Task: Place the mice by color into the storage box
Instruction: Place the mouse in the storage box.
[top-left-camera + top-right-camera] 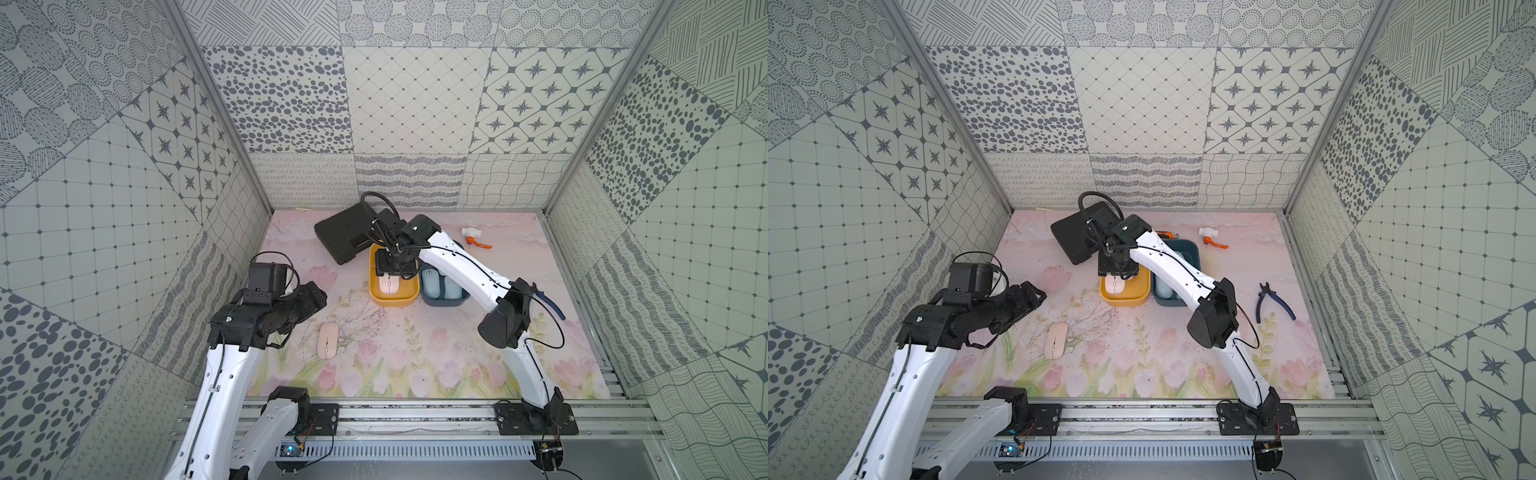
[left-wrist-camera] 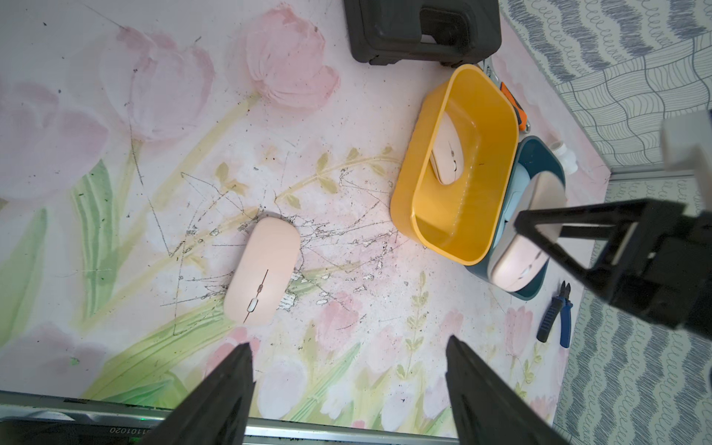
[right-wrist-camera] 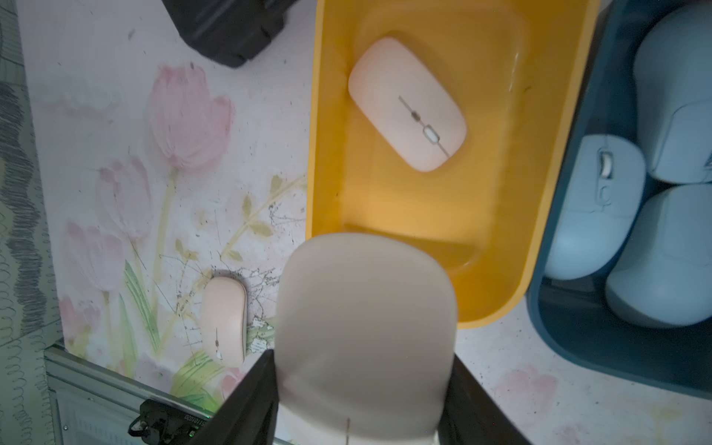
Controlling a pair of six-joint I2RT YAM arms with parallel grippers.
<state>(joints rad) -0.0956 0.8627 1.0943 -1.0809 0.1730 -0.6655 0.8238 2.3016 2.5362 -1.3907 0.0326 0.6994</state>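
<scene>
Pinches a pale pink mouse (image 3: 366, 316) in the right claw (image 3: 364, 370) above the yellow bin (image 3: 314, 154), over a second pink mouse (image 3: 406, 104) lying toward one end, with bare bin floor beside it. Spreads the left claw (image 2: 348, 345) over open tabletop (image 1: 436, 353) near a third pink mouse (image 2: 262, 269), well apart from both bins' rims. Shows three blue mice (image 3: 593, 208) crowding the adjoining blue bin (image 3: 558, 346).

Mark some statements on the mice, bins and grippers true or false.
1. The right gripper is shut on a pink mouse. True.
2. The yellow bin is empty. False: a second pink mouse lies in it.
3. Three blue mice sit in the blue bin. True.
4. The left gripper holds a mouse. False: it is open and empty; the third pink mouse lies on the mat.
</scene>
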